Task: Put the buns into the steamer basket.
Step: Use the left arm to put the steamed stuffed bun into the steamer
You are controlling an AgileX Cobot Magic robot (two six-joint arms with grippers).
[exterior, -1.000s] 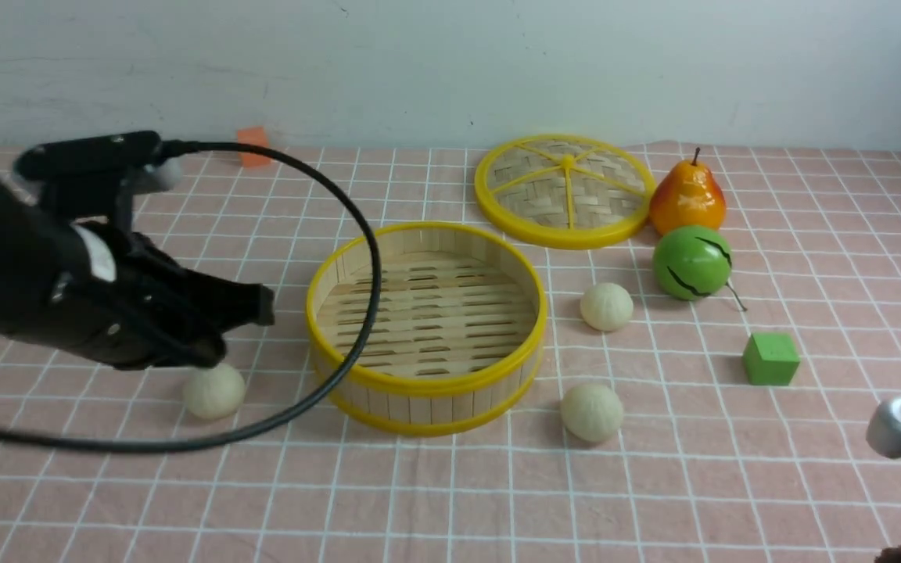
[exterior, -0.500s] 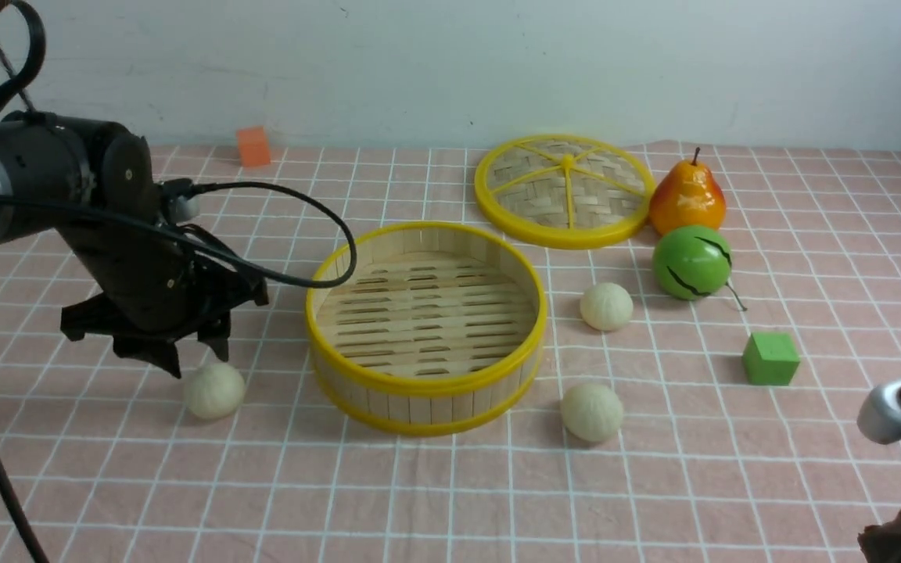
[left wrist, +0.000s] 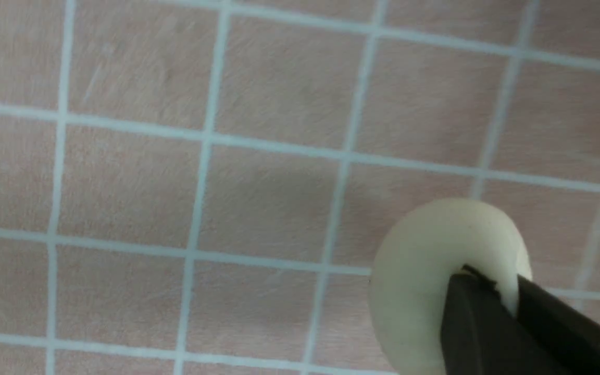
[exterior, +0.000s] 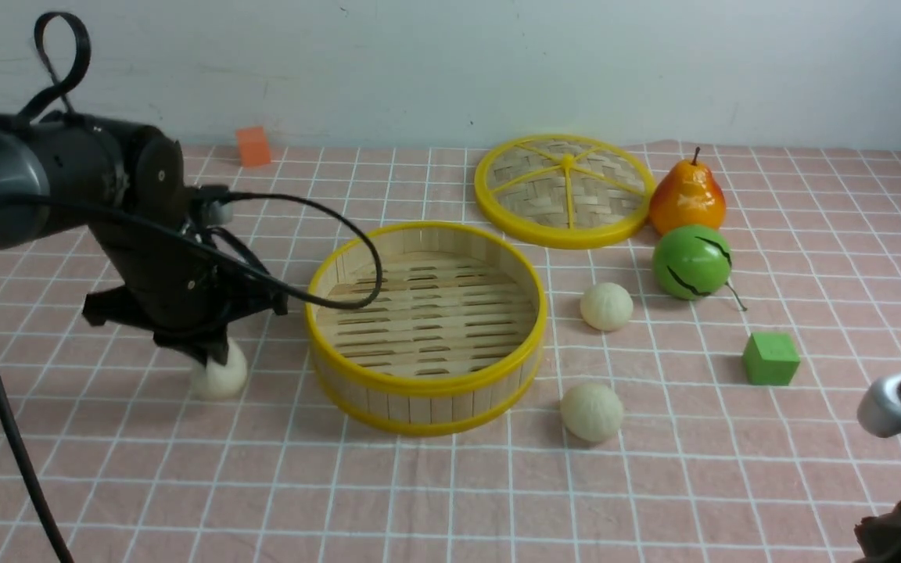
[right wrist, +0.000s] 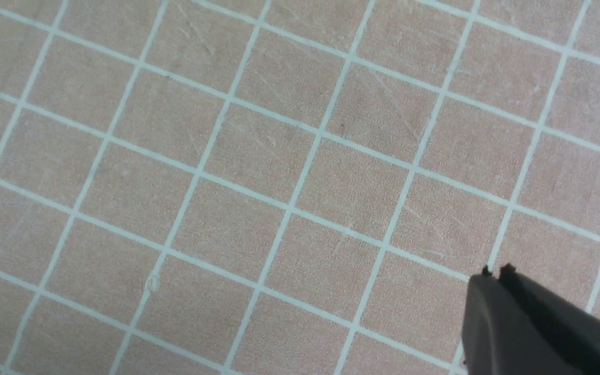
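Lid [exterior: 565, 191], pear [exterior: 687, 199], green fruit [exterior: 691, 262], green cube [exterior: 770, 359], orange cube [exterior: 253, 146]

Looks like a robot lab bench: bare wall [exterior: 450, 62], checked cloth [exterior: 450, 500], toy pear [exterior: 687, 199], cube [exterior: 769, 359], basket [exterior: 427, 387].

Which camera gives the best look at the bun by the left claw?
The left wrist view: the bun is large and close, the claw tips overlapping it. The front view shows it small, top hidden by the claw. The right wrist view shows only cloth.
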